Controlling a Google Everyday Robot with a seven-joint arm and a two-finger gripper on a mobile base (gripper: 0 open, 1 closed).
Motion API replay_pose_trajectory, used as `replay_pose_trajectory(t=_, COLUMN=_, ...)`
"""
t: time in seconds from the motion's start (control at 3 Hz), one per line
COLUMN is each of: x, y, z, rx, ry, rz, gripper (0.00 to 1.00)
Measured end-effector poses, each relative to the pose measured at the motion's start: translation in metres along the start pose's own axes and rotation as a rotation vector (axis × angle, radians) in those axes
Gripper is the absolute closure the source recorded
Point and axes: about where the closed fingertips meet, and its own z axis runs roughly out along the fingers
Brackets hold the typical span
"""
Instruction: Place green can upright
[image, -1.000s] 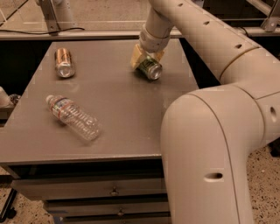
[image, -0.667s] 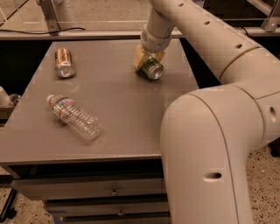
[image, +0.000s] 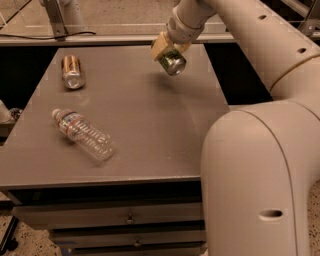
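My gripper (image: 167, 54) hangs over the far right part of the grey table (image: 150, 130). It is shut on the green can (image: 172, 63), which is tilted with its silver end facing the camera. The can is held clear above the table top, and its shadow falls on the surface below. Most of the can's green label is hidden by the gripper's tan fingers (image: 160, 46).
A copper-orange can (image: 71, 71) lies on its side at the far left of the table. A clear plastic bottle (image: 82, 134) lies on its side at the front left. My large white arm (image: 260, 165) fills the right foreground. Drawers (image: 130, 219) sit under the table's front edge.
My gripper has lifted the green can up off the table and slightly away toward the far edge. The other can and the bottle have not moved.
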Motion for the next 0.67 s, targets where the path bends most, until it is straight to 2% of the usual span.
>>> replay_pose_trajectory(t=0.33, x=-0.017, y=0.0, z=-0.029, rx=-0.101, ry=-0.171, rz=-0.031, gripper=1.0)
replay_pose_trajectory(t=0.67, x=-0.013, y=-0.007, z=-0.054, rx=-0.243, ry=-0.342, rz=-0.053, gripper=1.0)
